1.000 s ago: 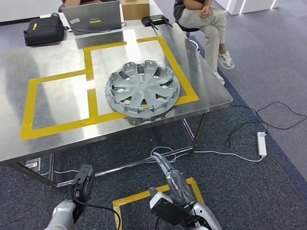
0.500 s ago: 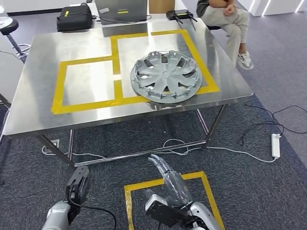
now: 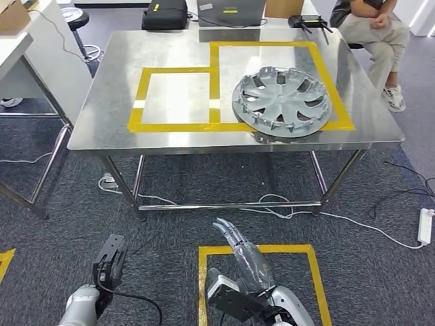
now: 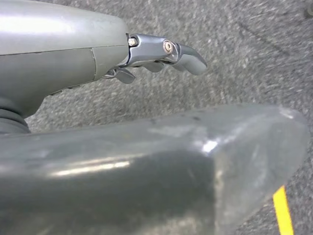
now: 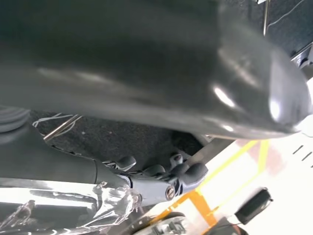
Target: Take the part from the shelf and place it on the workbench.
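Item one, nearest me: my left hand (image 3: 111,261), low over dark grey carpet, fingers slightly curled and apart, holding nothing. Item two: my right hand (image 3: 245,257), over a yellow tape square on the floor (image 3: 256,250), fingers stretched forward and spread, also empty. Item three, the task's part: a round silver-grey plastic wheel cover with slotted spokes (image 3: 281,100), lying flat on the brushed-steel workbench (image 3: 102,122), inside the larger yellow-taped rectangle (image 3: 328,75) and overlapping its near strip, close to the bench's front edge. I judge it light, stiff but somewhat flexible at the rim, its clips breakable; the smooth face would be slippery, so the rim or a spoke slot is the place to take hold. Since it sits on the bench, I take the placing as done. Item four: a white power strip (image 3: 425,226) to the right of the bench, and cables under it. Item five, far edge: black bag (image 3: 165,13), laptop (image 3: 231,11), and a seated person (image 3: 374,27).
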{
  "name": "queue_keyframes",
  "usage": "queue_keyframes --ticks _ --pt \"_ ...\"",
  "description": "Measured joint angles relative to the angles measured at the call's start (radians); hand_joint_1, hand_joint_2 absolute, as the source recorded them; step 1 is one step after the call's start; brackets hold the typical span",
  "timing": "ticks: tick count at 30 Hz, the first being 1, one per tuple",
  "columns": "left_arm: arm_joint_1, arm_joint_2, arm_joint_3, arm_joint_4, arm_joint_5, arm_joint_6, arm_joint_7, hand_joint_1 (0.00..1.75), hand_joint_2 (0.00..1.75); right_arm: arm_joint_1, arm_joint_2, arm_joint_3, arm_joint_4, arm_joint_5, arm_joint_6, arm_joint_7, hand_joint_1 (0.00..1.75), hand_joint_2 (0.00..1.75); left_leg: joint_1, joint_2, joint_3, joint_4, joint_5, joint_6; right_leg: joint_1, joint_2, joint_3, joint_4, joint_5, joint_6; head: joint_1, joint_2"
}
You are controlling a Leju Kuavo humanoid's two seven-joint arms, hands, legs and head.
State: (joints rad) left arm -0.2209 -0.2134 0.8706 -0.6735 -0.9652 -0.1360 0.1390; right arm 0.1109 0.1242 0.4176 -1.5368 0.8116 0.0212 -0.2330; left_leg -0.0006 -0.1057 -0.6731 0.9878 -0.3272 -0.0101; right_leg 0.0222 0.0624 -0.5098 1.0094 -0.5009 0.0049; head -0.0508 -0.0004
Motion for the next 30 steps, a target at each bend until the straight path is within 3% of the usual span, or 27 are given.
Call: queue_keyframes --ticks 2,3,5,6,7,9,10,11,12,13,14,16,17,18,20,21,22,23,24,26,28,29,30 --pt "0.003 0.002 0.0 0.004 0.0 0.003 -0.001 0.0 0.0 -0.003 0.0 0.001 0.001 0.004 -0.004 -0.001 0.0 0.0 -0.001 0.013 -0.01 0.003 -0.013 -0.01 -0.004 -0.021 -0.008 -0.016 0.026 -0.006 0.002 0.0" --pt "0.004 0.004 0.0 0.005 0.0 0.005 -0.001 0.0 0.0 -0.004 0.0 0.002 0.001 0.006 -0.005 -0.001 0.0 0.0 -0.001 0.032 -0.021 0.025 -0.049 -0.015 -0.009 -0.034 -0.016 -0.023 0.043 -0.009 -0.001 0.0" --pt "0.0 0.004 0.0 0.008 -0.001 0.006 -0.002 0.0 0.0 -0.003 0.0 0.002 0.001 0.009 -0.007 -0.001 0.0 0.0 0.005 0.077 -0.049 0.129 -0.155 -0.027 -0.013 -0.059 -0.042 -0.029 0.07 -0.012 -0.006 0.0" --pt "-0.002 0.005 0.0 0.009 -0.001 0.006 -0.002 0.0 0.0 -0.002 0.0 0.002 0.002 0.01 -0.008 -0.001 0.0 0.0 0.01 0.087 -0.061 0.193 -0.192 -0.036 -0.015 -0.074 -0.059 -0.029 0.083 -0.009 -0.008 0.0" --pt "-0.003 0.005 0.0 0.01 -0.001 0.006 -0.003 0.0 0.0 -0.001 0.0 0.002 0.002 0.01 -0.008 -0.001 0.0 0.0 0.016 0.091 -0.066 0.245 -0.204 -0.045 -0.017 -0.089 -0.075 -0.028 0.095 -0.007 -0.008 0.0" --pt "-0.004 0.006 0.0 0.011 -0.001 0.007 -0.003 0.0 0.0 -0.001 0.0 0.002 0.003 0.012 -0.009 0.0 0.0 0.0 0.028 0.098 -0.037 0.271 -0.163 -0.064 -0.024 -0.12 -0.109 -0.024 0.117 0.003 -0.008 0.0" --pt "-0.004 0.007 0.0 0.011 -0.001 0.008 -0.004 0.0 0.0 -0.002 -0.001 0.002 0.003 0.014 -0.009 0.0 0.0 0.0 0.034 0.108 0.002 0.236 -0.135 -0.075 -0.029 -0.134 -0.126 -0.018 0.126 0.01 -0.008 0.0" --pt "-0.006 0.004 -0.001 0.012 -0.001 0.009 -0.004 0.0 0.0 -0.002 -0.001 0.002 0.003 0.014 -0.01 0.0 0.0 0.0 0.039 0.134 0.058 0.177 -0.126 -0.088 -0.03 -0.146 -0.141 -0.009 0.133 0.018 -0.011 0.0" --pt "-0.01 0.004 -0.002 0.013 -0.001 0.009 -0.005 0.0 0.0 -0.002 -0.001 0.002 0.002 0.015 -0.011 0.0 0.0 0.0 0.04 0.157 0.109 0.109 -0.136 -0.09 -0.031 -0.159 -0.154 0.002 0.139 0.027 -0.017 0.0" --pt "-0.013 0.002 -0.003 0.014 -0.002 0.01 -0.006 0.0 0.0 -0.002 -0.001 0.002 0.002 0.015 -0.013 0.0 0.0 0.0 0.039 0.176 0.145 0.057 -0.152 -0.084 -0.031 -0.17 -0.162 0.01 0.145 0.035 -0.02 0.0" --pt "-0.016 0.002 -0.004 0.016 -0.002 0.01 -0.007 0.0 0.0 -0.002 -0.001 0.001 0.002 0.016 -0.015 0.0 0.0 0.0 0.036 0.185 0.162 0.025 -0.168 -0.072 -0.03 -0.182 -0.166 0.014 0.152 0.043 -0.023 0.0" --pt "-0.013 0.006 -0.003 0.018 -0.004 0.012 -0.009 0.0 0.0 -0.001 -0.002 0.001 0.004 0.016 -0.017 0.0 0.0 0.0 0.03 0.168 0.147 0.02 -0.161 -0.038 -0.038 -0.199 -0.165 0.01 0.167 0.056 -0.02 0.0" --pt "-0.011 0.009 -0.003 0.019 -0.004 0.012 -0.009 0.0 0.0 -0.001 -0.002 0.001 0.004 0.016 -0.018 0.0 0.0 0.0 0.029 0.157 0.137 0.021 -0.151 -0.026 -0.042 -0.184 -0.168 0.015 0.154 0.063 -0.02 0.0" --pt "-0.01 0.009 -0.002 0.02 -0.004 0.013 -0.009 0.0 0.0 0.0 -0.002 0.001 0.005 0.016 -0.018 0.001 0.0 0.0 0.029 0.146 0.125 0.021 -0.138 -0.015 -0.046 -0.156 -0.176 0.038 0.121 0.068 -0.018 0.0" --pt "-0.014 0.008 -0.002 0.02 -0.004 0.013 -0.01 0.0 0.0 0.002 -0.003 0.001 0.006 0.016 -0.018 0.001 0.0 0.0 0.028 0.122 0.094 0.02 -0.111 -0.001 -0.045 -0.089 -0.204 0.146 0.014 0.07 -0.013 0.0" --pt "-0.016 0.007 -0.002 0.02 -0.004 0.012 -0.01 0.0 0.0 0.002 -0.004 0.001 0.006 0.016 -0.018 0.001 0.0 0.0 0.026 0.108 0.076 0.02 -0.097 0.002 -0.041 -0.073 -0.218 0.216 -0.033 0.067 -0.01 0.0" --pt "-0.016 0.006 -0.002 0.021 -0.004 0.011 -0.01 0.0 0.0 0.002 -0.004 0.001 0.006 0.016 -0.018 0.002 0.0 0.0 0.023 0.095 0.058 0.021 -0.083 0.004 -0.036 -0.066 -0.224 0.272 -0.058 0.063 -0.008 0.0" --pt "-0.014 0.005 -0.002 0.021 -0.003 0.01 -0.01 0.0 0.0 0.002 -0.004 0.001 0.006 0.016 -0.018 0.002 0.0 0.0 0.02 0.082 0.04 0.021 -0.068 0.005 -0.031 -0.063 -0.217 0.301 -0.059 0.057 -0.007 0.0" --pt "-0.013 0.005 -0.002 0.021 -0.003 0.01 -0.01 0.0 0.0 0.002 -0.004 0.001 0.006 0.016 -0.018 0.002 0.0 0.0 0.018 0.068 0.022 0.021 -0.053 0.004 -0.027 -0.06 -0.192 0.295 -0.042 0.049 -0.008 0.0" --pt "-0.013 0.005 -0.001 0.021 -0.003 0.01 -0.01 0.0 0.0 0.0 -0.004 0.0 0.006 0.016 -0.018 0.002 0.0 0.0 0.017 0.041 -0.009 0.022 -0.025 -0.001 -0.022 -0.033 -0.096 0.192 -0.007 0.03 -0.008 0.0" --pt "-0.014 0.005 -0.002 0.021 -0.004 0.01 -0.01 0.0 0.0 -0.002 -0.004 0.0 0.006 0.017 -0.02 0.001 0.0 0.0 0.016 0.018 -0.026 0.019 0.002 -0.01 -0.021 0.009 -0.008 0.062 -0.02 0.023 -0.01 0.0" --pt "-0.015 0.005 -0.002 0.021 -0.005 0.008 -0.01 0.0 0.0 -0.003 -0.004 0.0 0.006 0.017 -0.021 0.0 0.0 0.0 0.017 0.008 -0.029 0.013 0.015 -0.017 -0.021 0.021 0.011 0.026 -0.032 0.023 -0.008 0.0" --pt "-0.014 0.006 -0.002 0.021 -0.006 0.007 -0.01 0.0 0.0 -0.002 -0.004 0.0 0.006 0.018 -0.023 0.0 0.0 0.0 0.018 -0.002 -0.03 0.004 0.029 -0.025 -0.02 0.019 0.014 0.012 -0.03 0.024 -0.006 0.0"
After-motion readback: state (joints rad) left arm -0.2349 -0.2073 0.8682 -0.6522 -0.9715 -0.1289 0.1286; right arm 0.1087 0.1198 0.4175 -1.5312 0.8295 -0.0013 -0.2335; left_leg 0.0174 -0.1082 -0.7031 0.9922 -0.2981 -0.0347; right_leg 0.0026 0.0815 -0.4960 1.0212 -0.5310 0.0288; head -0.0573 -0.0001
